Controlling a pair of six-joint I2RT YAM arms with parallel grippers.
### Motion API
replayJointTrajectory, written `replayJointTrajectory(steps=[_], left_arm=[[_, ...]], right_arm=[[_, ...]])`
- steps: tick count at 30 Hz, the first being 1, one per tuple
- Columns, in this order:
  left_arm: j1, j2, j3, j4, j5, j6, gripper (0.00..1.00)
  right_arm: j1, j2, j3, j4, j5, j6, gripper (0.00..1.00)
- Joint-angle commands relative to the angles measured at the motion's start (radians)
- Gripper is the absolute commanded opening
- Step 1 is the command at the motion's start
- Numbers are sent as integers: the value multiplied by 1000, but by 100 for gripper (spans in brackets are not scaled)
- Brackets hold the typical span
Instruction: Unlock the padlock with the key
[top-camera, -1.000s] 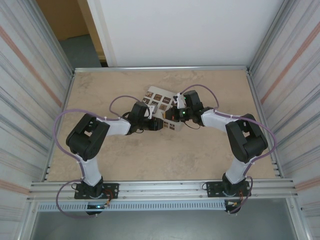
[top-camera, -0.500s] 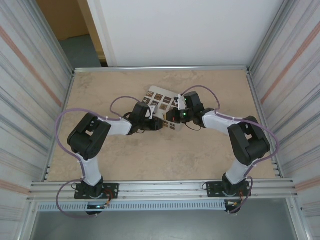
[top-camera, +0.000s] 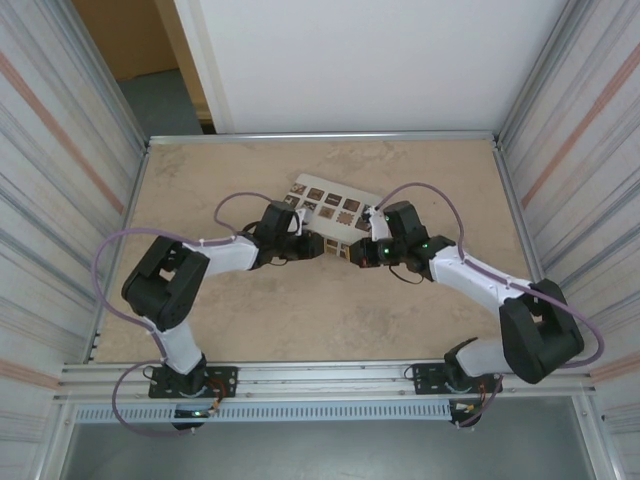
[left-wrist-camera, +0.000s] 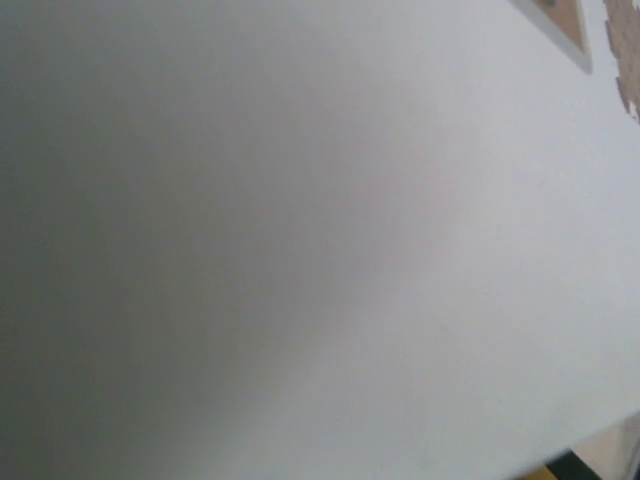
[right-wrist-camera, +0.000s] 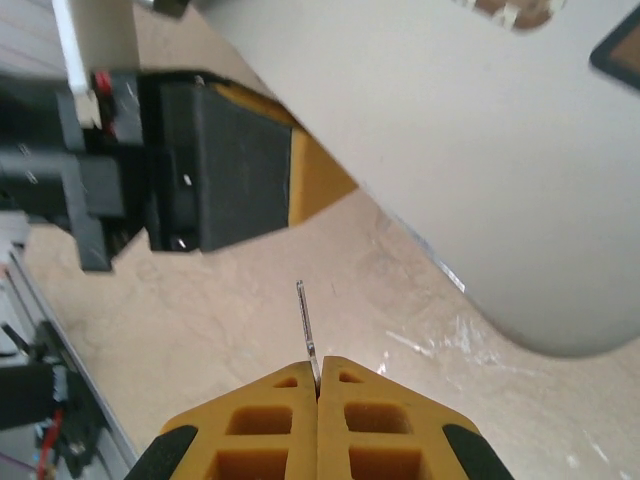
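My right gripper (right-wrist-camera: 318, 385) is shut on the key (right-wrist-camera: 306, 320), a thin metal blade seen edge-on that sticks out ahead of the yellow fingertips above the table. In the top view this gripper (top-camera: 358, 252) sits at the near edge of the white slotted box (top-camera: 335, 205), facing my left gripper (top-camera: 318, 247). The left gripper's black body and yellow finger (right-wrist-camera: 312, 190) lie tight against the box's underside edge. How its jaws stand is hidden. The padlock is hidden from view. A blurred white box face (left-wrist-camera: 300, 240) is pressed close to the left wrist camera.
The beige table (top-camera: 300, 320) is walled by metal panels left and right, with a rail along the near edge (top-camera: 320, 375). Purple cables loop off both arms. The box's rounded corner (right-wrist-camera: 560, 340) juts out above the table just right of the key.
The right arm has stretched out, its elbow swinging right and toward the near edge, and its gripper has slid off the box to the box's near edge. The left arm's elbow shifted left.
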Motion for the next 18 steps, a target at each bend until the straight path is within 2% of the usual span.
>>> replayJointTrajectory(steps=[1, 10, 18], left_arm=[[-12, -63, 34, -28, 58, -51, 15], [-12, -94, 101, -182, 98, -125, 12], [-13, -124, 98, -196, 133, -175, 11]], right_arm=[[49, -26, -35, -58, 104, -95, 0], [206, -3, -68, -1, 305, -188, 0], [257, 7, -90, 64, 412, -256, 0]])
